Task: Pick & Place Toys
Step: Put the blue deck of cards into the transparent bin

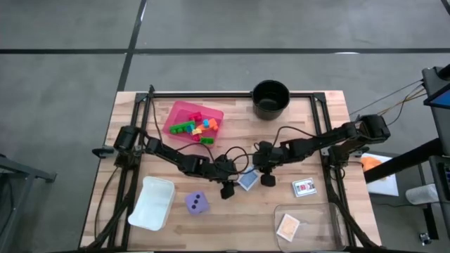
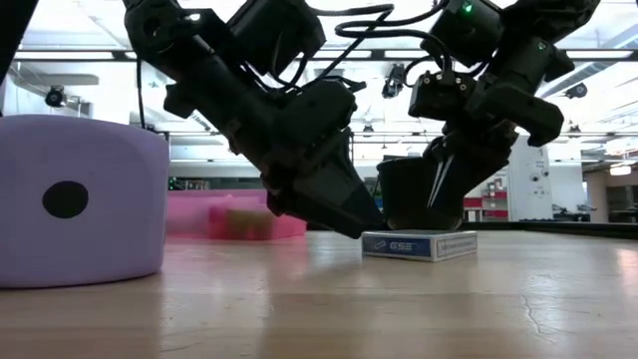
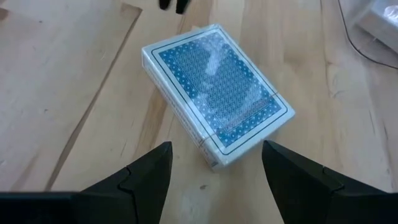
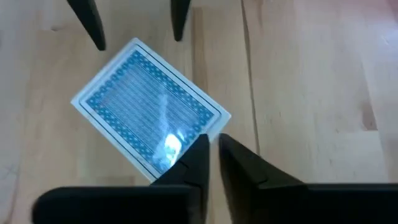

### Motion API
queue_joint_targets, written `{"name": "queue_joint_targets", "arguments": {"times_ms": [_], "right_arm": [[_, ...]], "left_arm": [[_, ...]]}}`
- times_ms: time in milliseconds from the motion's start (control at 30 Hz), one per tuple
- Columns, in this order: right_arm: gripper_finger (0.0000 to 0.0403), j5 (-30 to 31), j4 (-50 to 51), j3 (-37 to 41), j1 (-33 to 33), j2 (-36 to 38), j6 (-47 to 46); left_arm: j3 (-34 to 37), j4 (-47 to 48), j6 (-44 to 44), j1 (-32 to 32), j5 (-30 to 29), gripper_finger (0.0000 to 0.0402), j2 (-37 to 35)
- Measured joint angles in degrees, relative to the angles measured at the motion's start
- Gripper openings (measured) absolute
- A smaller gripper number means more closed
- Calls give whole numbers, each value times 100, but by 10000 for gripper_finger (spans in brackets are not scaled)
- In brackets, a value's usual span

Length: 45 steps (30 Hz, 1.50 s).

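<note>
Where the two arms meet at mid-counter [image 1: 232, 140], a blue deck [image 1: 247, 180] lies flat, patterned face up, touching neither gripper.

- Left gripper [image 3: 214, 167]: fingers [image 3: 146, 174] spread, tips low at one corner of the deck, empty.
- Right gripper [image 4: 212, 152]: fingers [image 4: 194, 163] nearly pressed together with a thin gap, tips at the deck's opposite edge, empty.
- Purple die [image 1: 197, 204]: on the counter's near part, well apart from the deck; one dark dot faces the low camera.
- Red-and-white deck [image 1: 304, 187]: flat, to the right of the blue deck.
- Orange deck [image 1: 287, 226]: inside a clear tray [image 1: 309, 211] at the near right corner.
- Bricks [image 1: 197, 128]: green, red, orange, yellow, heaped in the pink tray [image 1: 177, 112] at the far left.
- Black pot [image 1: 271, 98]: far edge, centre-right.
- White bin [image 1: 152, 203]: near left, beside the die.
</note>
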State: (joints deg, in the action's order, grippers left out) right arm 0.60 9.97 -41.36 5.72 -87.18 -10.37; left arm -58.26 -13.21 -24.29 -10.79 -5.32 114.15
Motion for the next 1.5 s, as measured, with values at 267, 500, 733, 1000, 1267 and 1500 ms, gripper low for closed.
{"name": "queue_joint_targets", "arguments": {"times_ms": [267,500,733,1000,1267,1500], "right_arm": [[178,-2,14,13,2,7,32],[298,-365,57,26,-29,7,-61],[322,-826,34,33,-176,-340,-494],[323,-1049,-41,-126,-299,-851,-664],[310,-1132,-52,-361,-310,-911,-463],[263,-1032,-59,-367,-332,-831,-437]], "left_arm": [[0,-6,231,-93,0,252,-2],[0,-13,164,-176,0,252,-4],[0,-63,-157,-253,-7,252,-4],[4,-63,-175,-302,-124,252,-7],[9,40,-328,-299,-172,252,-2],[-52,62,-267,-407,-730,226,2]]}}
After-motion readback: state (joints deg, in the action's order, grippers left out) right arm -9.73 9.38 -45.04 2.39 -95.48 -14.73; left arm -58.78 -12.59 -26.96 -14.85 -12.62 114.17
